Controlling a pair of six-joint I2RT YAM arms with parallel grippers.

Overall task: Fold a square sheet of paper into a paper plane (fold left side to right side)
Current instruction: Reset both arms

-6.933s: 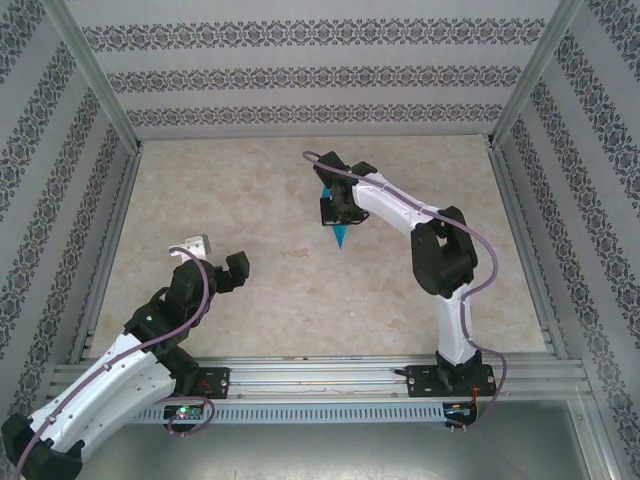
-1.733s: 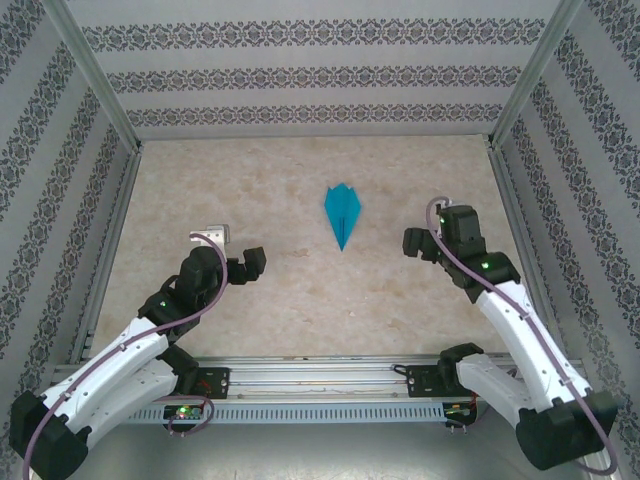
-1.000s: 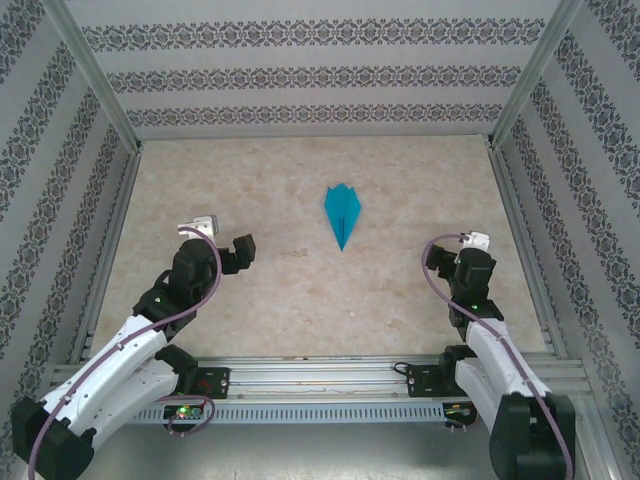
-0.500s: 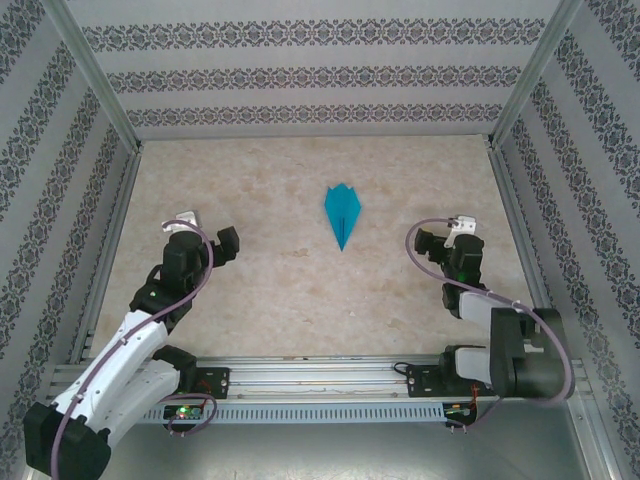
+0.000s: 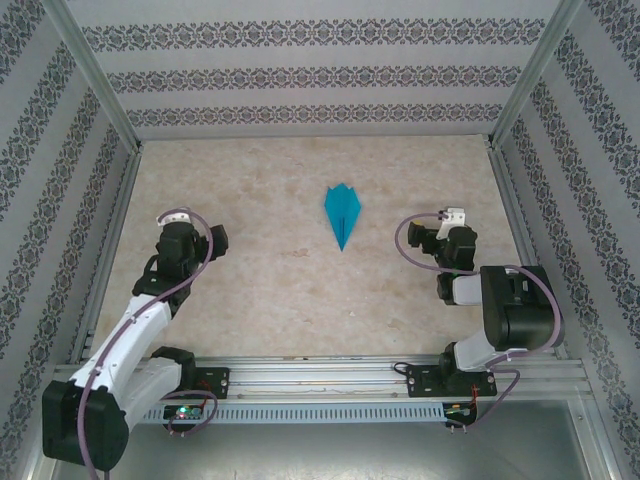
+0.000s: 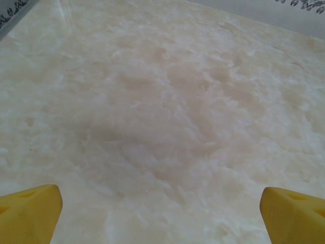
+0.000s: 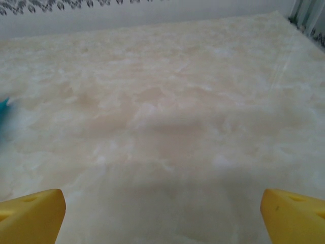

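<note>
Shows left gripper [image 6: 161, 213] and right gripper [image 7: 162, 213] spread wide, empty, well apart on either side of the paper plane [image 5: 341, 212]. Lies flat on the table [image 5: 250, 180], apparently fully folded. Could get swept or crumpled by a low inward swing of either arm.

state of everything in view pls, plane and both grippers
paper plane: fully folded, lying on the table, nose towards the arms, notched tail towards the far wall, nothing touching it
left gripper: open, holding nothing, over bare table left of the plane
right gripper: open, holding nothing, over bare table right of the plane
</note>
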